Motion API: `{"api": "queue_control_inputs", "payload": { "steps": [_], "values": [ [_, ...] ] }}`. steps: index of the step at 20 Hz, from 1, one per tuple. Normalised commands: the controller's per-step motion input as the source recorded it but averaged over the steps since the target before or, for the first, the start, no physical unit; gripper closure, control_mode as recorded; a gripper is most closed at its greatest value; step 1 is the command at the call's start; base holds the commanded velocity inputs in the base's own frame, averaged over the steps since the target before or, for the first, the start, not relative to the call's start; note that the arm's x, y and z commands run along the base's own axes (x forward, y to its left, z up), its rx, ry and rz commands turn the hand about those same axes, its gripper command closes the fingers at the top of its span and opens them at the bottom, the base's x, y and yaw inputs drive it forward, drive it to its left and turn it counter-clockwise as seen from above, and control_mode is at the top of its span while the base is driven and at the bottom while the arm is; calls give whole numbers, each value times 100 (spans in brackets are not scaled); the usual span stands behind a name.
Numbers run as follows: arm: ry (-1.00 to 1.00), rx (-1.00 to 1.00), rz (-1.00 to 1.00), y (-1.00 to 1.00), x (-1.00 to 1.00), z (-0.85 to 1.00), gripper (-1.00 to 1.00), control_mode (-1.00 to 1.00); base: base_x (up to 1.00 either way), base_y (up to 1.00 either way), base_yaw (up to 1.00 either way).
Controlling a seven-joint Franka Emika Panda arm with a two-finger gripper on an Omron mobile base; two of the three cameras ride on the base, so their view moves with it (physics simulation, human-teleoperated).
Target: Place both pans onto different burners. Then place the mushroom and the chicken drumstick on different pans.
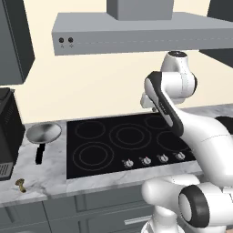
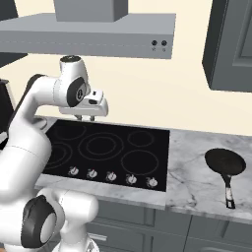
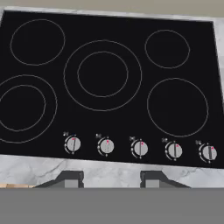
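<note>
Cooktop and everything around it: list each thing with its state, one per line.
Cooktop: bare, nothing on any burner.
Silver pan: upright on the counter left of the cooktop, nothing in it.
Dark pan: upright on the counter right of the cooktop, nothing in it.
Mushroom: on the counter near its front edge, left of the cooktop.
Gripper: above the cooktop, holding nothing.

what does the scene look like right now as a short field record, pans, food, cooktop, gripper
silver pan: shiny silver-grey frying pan on marble counter, left of cooktop
dark pan: blackish frying pan on counter, right of cooktop
mushroom: tiny tan mushroom near counter's front edge, left
cooktop: flat black glass cooktop, burners bare
gripper: two-finger gripper above cooktop, holding nothing
</note>
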Motion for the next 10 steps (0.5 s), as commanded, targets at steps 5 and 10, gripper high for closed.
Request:
{"api": "queue_control_inputs", "payload": {
  "steps": [5,10],
  "values": [
    [0,0,0,1,-16,-11,-100,-100,0,0,0],
    [-1,-1,0,8,-29,-27,-100,-100,0,0,0]
  ]
}}
